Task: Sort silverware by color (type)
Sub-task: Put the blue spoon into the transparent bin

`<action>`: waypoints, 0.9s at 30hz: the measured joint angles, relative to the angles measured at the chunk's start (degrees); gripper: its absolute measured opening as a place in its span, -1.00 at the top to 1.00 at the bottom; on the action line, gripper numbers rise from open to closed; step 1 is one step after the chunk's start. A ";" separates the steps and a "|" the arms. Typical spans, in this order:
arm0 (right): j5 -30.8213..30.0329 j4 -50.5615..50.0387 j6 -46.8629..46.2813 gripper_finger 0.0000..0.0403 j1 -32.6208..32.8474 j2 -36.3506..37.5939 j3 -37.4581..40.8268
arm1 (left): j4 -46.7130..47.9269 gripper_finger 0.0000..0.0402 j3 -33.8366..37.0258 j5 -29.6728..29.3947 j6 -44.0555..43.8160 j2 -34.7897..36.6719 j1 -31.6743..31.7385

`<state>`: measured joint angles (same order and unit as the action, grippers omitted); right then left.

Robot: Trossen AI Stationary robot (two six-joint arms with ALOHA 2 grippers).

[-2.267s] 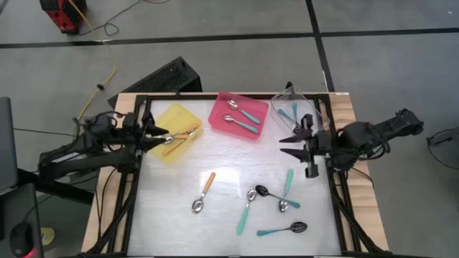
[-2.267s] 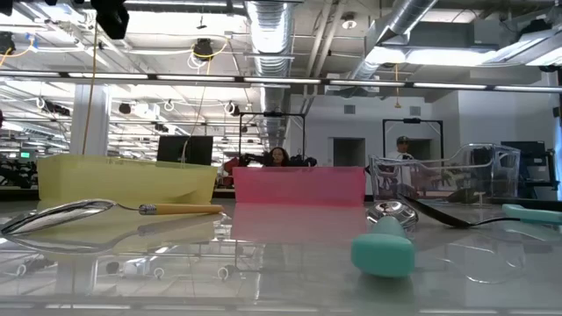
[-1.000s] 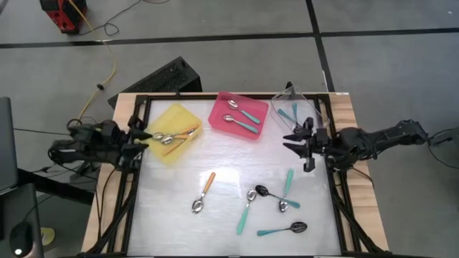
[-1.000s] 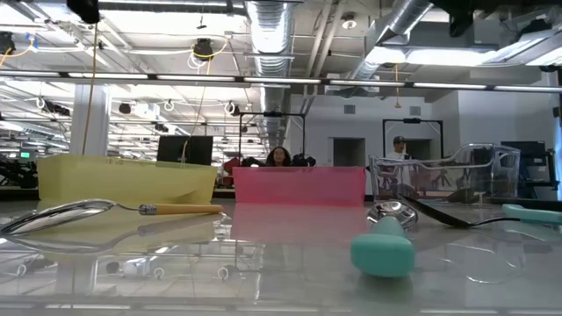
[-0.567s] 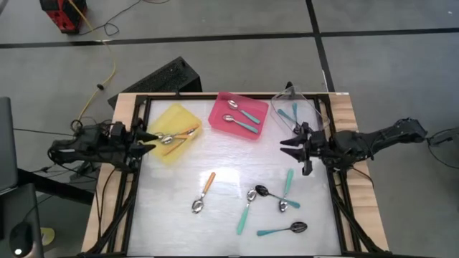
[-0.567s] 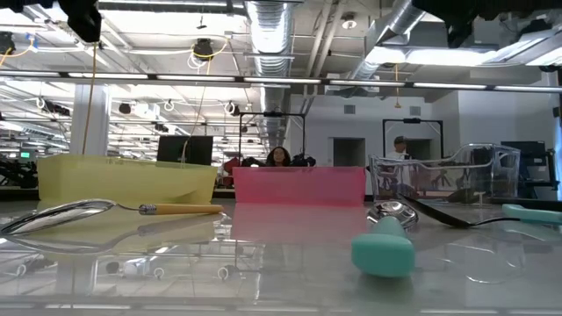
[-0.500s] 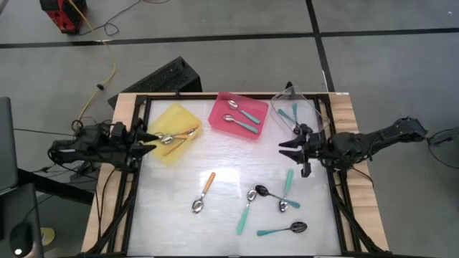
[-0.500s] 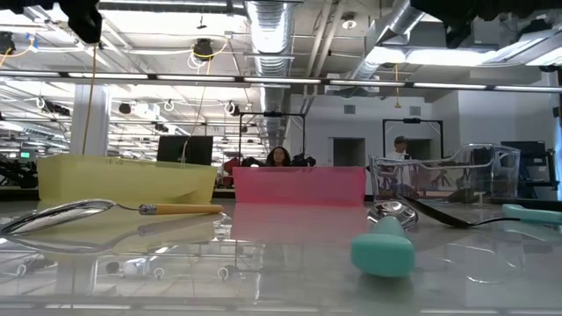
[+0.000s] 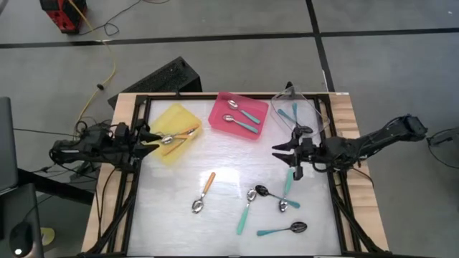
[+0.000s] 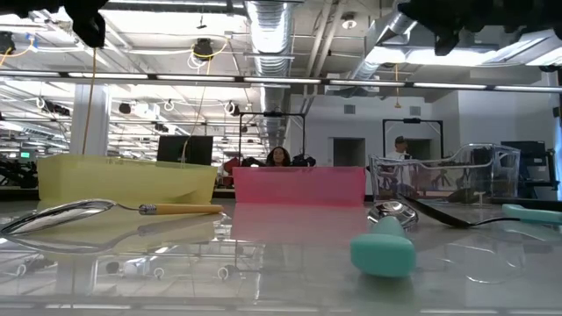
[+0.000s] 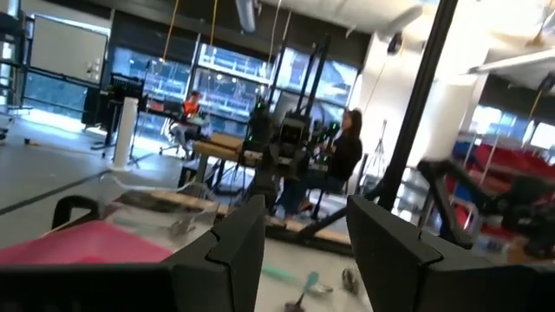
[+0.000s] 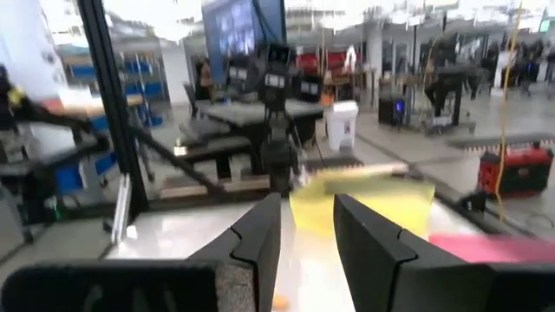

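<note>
spoons (image 9: 287, 182) | plastic handles (teal, orange) | right pincer (image 9: 284, 158) open above

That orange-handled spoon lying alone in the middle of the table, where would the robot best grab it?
Probably by the orange handle, from straight above. The orange-handled spoon lies flat and alone, bowl toward the near edge, so the fingers could straddle the straight, narrow handle across its width. The shiny rounded bowl looks more likely to slip. The left gripper, open beside the yellow tray, seems nearer than the open right gripper.
</note>
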<state>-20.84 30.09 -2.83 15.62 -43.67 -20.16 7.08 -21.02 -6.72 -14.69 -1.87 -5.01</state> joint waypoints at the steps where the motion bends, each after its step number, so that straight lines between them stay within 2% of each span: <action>1: -0.04 0.66 0.67 0.34 0.00 0.96 -0.01 | -0.99 0.26 -0.01 0.01 -0.50 0.00 0.02; 9: -1.82 0.32 9.27 0.34 0.00 15.27 -3.62 | 0.15 0.26 -4.72 0.01 0.21 0.02 -0.01; 12: -2.01 -4.74 9.77 0.34 0.00 20.80 -3.76 | 0.87 0.26 -5.24 -0.11 1.45 0.03 0.00; 16: -2.00 -18.35 4.19 0.34 0.00 28.49 -3.62 | 3.40 0.26 -5.08 -0.15 1.59 0.02 0.01; 20: -1.90 -24.99 -3.03 0.34 0.03 32.80 -0.83 | 4.02 0.26 -3.61 -0.17 1.91 -0.02 0.00; 27: -2.98 -24.02 -4.70 0.34 0.00 36.48 5.16 | -3.35 0.26 -0.37 -0.20 3.51 0.04 -0.01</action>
<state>-23.82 6.08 -7.54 15.62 -7.19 -15.01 3.73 -21.38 -6.92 -11.18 -1.83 -5.02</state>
